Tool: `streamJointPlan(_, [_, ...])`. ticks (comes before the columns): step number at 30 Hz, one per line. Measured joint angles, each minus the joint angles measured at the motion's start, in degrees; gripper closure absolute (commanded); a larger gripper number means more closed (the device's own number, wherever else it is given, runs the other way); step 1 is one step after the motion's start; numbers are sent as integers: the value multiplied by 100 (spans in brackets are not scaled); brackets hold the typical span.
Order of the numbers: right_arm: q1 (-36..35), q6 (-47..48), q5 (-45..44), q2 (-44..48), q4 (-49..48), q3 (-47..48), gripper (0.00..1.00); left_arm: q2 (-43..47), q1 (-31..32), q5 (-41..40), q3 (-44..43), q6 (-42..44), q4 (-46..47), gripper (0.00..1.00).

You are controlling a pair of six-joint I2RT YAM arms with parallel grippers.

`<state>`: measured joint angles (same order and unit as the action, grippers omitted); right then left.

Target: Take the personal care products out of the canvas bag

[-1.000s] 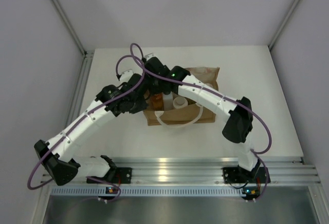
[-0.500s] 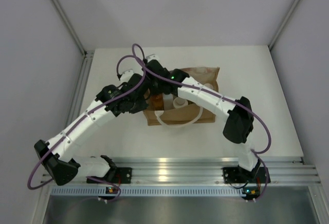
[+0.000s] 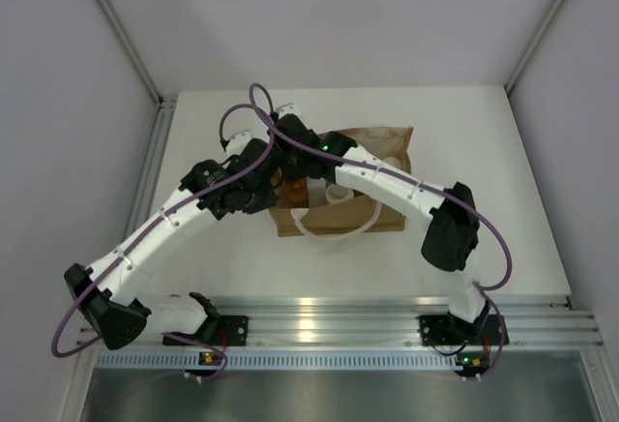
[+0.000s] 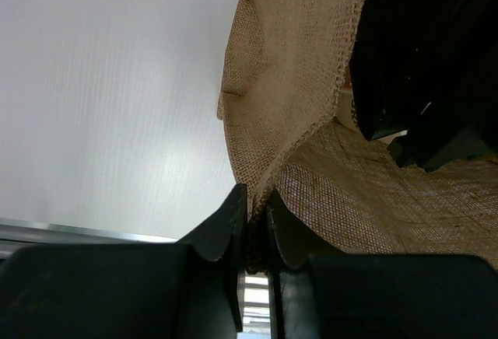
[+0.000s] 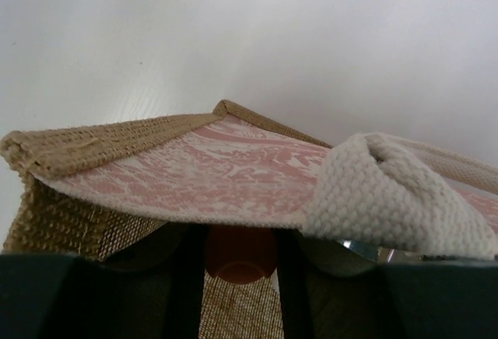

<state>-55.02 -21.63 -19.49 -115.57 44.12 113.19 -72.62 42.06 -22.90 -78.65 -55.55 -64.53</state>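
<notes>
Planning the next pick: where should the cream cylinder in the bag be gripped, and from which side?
Likely across the round top of the cream cylinder, from above through the open canvas bag: its circular end faces up, fabric walls flank it.

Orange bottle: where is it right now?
In the top view the orange bottle is inside the canvas bag near its left end, just left of the cream cylinder, gripped by the right gripper.
</notes>
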Motion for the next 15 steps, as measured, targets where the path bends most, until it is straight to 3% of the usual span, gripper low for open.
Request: streamJointPlan(15, [-74, -44, -35, 647, -232, -490, 100, -2, 0, -17, -44, 0, 2, 100])
